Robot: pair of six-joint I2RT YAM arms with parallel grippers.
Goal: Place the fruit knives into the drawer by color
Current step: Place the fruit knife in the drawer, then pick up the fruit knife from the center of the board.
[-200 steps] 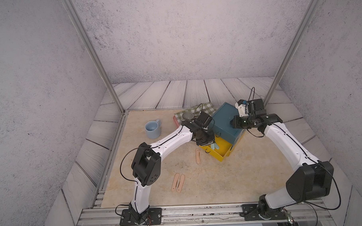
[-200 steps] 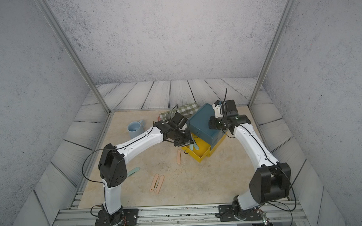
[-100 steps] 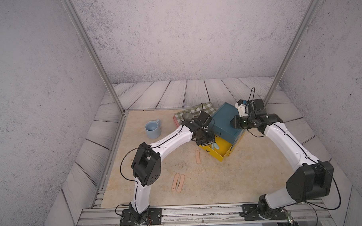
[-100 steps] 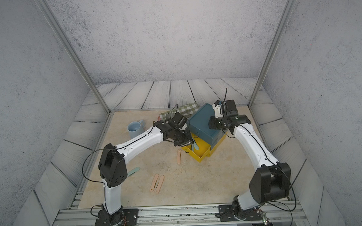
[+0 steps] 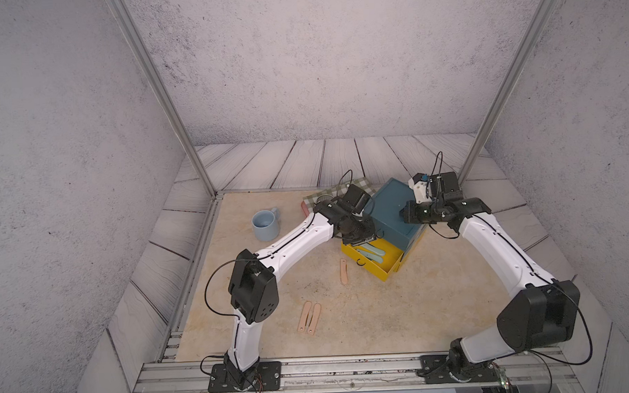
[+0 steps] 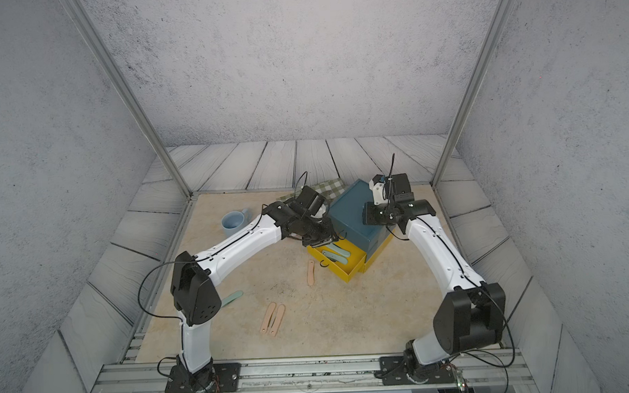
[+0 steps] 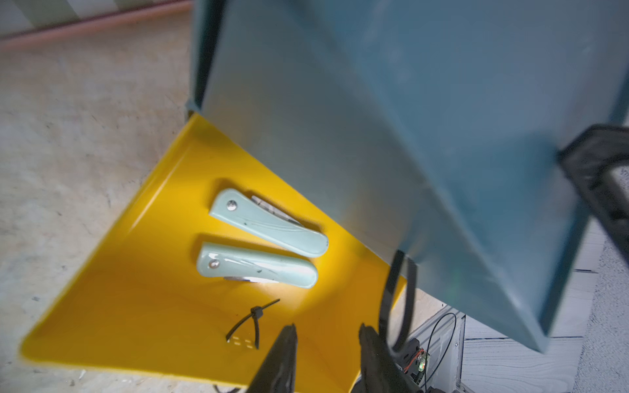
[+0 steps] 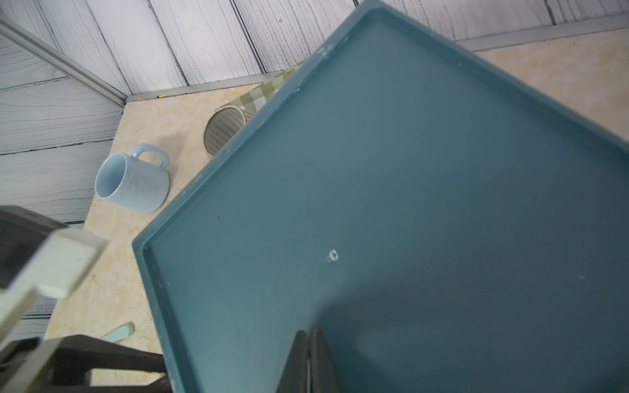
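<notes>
Chest of drawers [image 5: 393,216] stands at the back of the tan mat, set cornerwise. Teal-blue top and upper front. Its rimmed top carries one small pale mark [image 8: 333,255], too small to read.

One yellow drawer [image 5: 371,269] is pulled out toward the left arm, with a black ring pull on its front. A black cable tie [image 7: 253,321] lies threaded through slots in the drawer's front wall.

Two mint-green knives [image 7: 269,223] [image 7: 257,265] lie inside that drawer, side by side and nearly parallel. Both are folded, with rounded ends, a silver rivet at one end and a sliver of steel blade along one edge.

Third mint-green knife [image 6: 232,297] lies on the mat by the left arm's elbow, well apart from the chest.

Peach-pink knives, all on the mat: a single one [image 5: 343,271] just beside the open drawer's front, and a pair [image 5: 304,315] [image 5: 314,318] close together, nearer the rail.

Left gripper [image 7: 326,357] hangs over the open drawer near its front wall, fingers apart with nothing between them. A second ring pull [image 7: 396,299] hangs from the teal front just beside it.

Right gripper [image 8: 308,360] is at the chest's teal top, fingers pressed together, holding nothing.

Also in view: a light-blue mug [image 5: 265,224] on the mat, and a green checked cloth [image 5: 341,193] to the left of the chest.
</notes>
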